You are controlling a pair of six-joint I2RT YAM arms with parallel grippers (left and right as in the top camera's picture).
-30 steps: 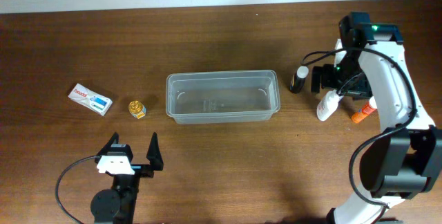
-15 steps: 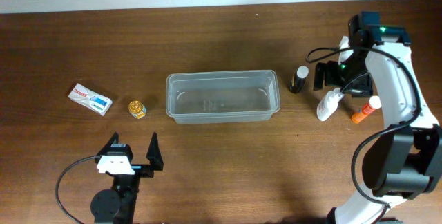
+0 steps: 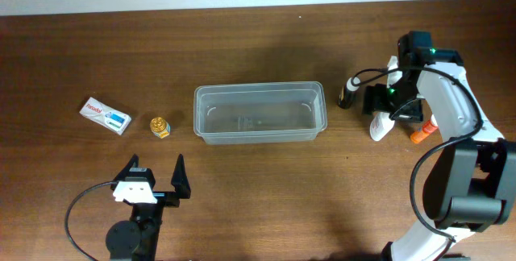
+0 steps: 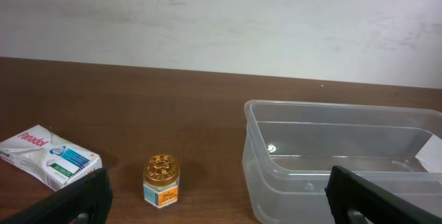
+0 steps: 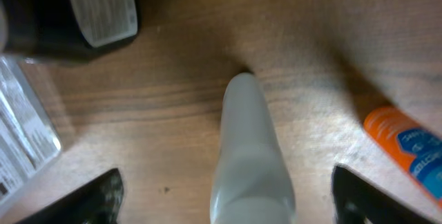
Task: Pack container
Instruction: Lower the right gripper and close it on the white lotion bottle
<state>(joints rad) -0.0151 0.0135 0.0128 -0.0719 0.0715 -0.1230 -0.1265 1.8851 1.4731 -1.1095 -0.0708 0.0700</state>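
The clear plastic container (image 3: 258, 89) stands empty at the table's middle; it also shows in the left wrist view (image 4: 331, 106). My right gripper (image 3: 393, 105) is open and low over a white bottle (image 3: 380, 124) lying right of the container. In the right wrist view the white bottle (image 5: 250, 148) lies between the spread fingers (image 5: 228, 200), not gripped. A black bottle (image 3: 348, 93) stands beside it, also in the right wrist view (image 5: 76, 16). An orange tube (image 3: 421, 134) lies to the right. My left gripper (image 3: 153, 179) is open and empty near the front edge.
A small gold-lidded jar (image 3: 160, 126) and a white and blue box (image 3: 106, 115) lie left of the container; both show in the left wrist view, the jar (image 4: 161, 179) and the box (image 4: 48, 158). The orange tube (image 5: 407, 148) lies close to my right finger.
My right gripper has moved straight down over the white bottle. The left arm and all objects have not moved.
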